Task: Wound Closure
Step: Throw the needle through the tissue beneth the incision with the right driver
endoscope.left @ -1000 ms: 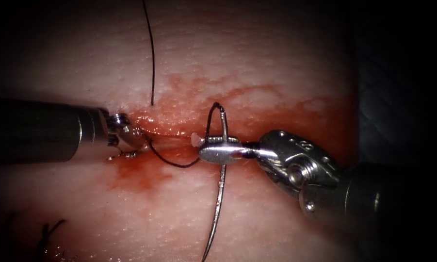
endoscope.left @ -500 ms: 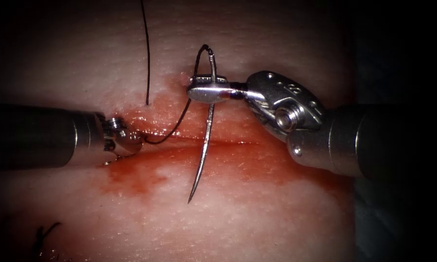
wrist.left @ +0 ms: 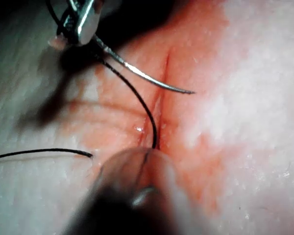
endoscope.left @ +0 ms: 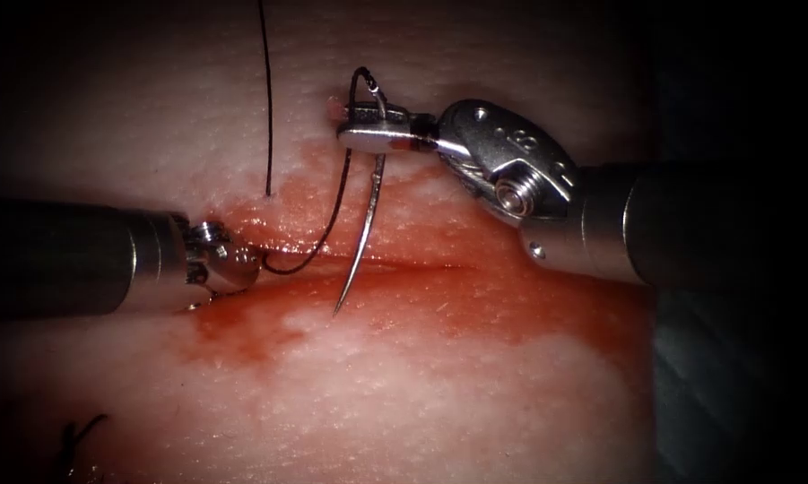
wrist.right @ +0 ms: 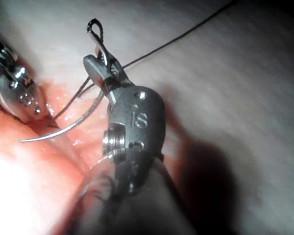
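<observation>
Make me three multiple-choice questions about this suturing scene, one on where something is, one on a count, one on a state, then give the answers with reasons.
1. Where does the right arm's silver jawed tool grip the thin curved steel needle?
A. Near its thread end
B. At its sharp point
C. At mid-curve

2. How many tools are in the endoscope view?
A. One
B. Two
C. Three

3. What is the needle's state?
A. Buried in the pale pork tissue
B. Free above the tissue, point over the reddened cut
C. Lying loose on the tissue

Answers:
1 A: the jaws clamp just below the end where the dark thread joins.
2 B: the right tool and the left arm's tool, which meets the thread at the cut's left end.
3 B: the whole curve and tip show bare in the endoscope and left wrist views.
</observation>
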{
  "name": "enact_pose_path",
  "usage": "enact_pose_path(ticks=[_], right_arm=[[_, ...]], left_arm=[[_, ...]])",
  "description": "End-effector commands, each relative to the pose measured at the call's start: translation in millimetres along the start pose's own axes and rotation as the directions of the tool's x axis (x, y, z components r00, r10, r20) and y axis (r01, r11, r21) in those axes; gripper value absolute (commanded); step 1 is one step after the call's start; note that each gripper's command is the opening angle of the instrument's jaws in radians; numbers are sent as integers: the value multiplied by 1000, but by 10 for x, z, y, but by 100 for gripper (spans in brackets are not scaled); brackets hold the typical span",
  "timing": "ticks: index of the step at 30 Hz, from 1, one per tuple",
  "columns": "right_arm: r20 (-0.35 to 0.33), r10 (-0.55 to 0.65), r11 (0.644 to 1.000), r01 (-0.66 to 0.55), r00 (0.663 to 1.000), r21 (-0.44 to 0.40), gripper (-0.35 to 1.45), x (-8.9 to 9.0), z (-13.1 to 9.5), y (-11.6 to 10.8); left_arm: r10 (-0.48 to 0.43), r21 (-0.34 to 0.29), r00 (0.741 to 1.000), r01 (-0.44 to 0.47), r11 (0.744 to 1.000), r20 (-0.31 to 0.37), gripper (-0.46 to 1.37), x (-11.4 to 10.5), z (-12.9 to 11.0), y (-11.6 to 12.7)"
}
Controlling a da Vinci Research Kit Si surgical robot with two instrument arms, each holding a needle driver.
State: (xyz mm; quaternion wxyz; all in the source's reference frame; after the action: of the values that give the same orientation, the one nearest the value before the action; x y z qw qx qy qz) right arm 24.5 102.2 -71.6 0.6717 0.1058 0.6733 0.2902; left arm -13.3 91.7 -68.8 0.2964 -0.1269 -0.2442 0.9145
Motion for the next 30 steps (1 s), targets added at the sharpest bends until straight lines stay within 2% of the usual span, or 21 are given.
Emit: enact_pose_path(ticks=[1, 13, 30], right_arm=[[3, -36, 999, 36, 999, -10, -35, -1, 1, 3], [25, -219, 975, 220, 975, -16, -35, -13, 24, 13], [39, -283, 959, 283, 958, -8, -35, -41, 36, -7]], left_arm=[[0, 2, 1000, 0, 1000, -7, 125, 0, 0, 0], [0, 1, 1000, 0, 1000, -6, 121, -1, -1, 2], [0, -1, 1000, 0, 1000, -5, 122, -1, -3, 5]])
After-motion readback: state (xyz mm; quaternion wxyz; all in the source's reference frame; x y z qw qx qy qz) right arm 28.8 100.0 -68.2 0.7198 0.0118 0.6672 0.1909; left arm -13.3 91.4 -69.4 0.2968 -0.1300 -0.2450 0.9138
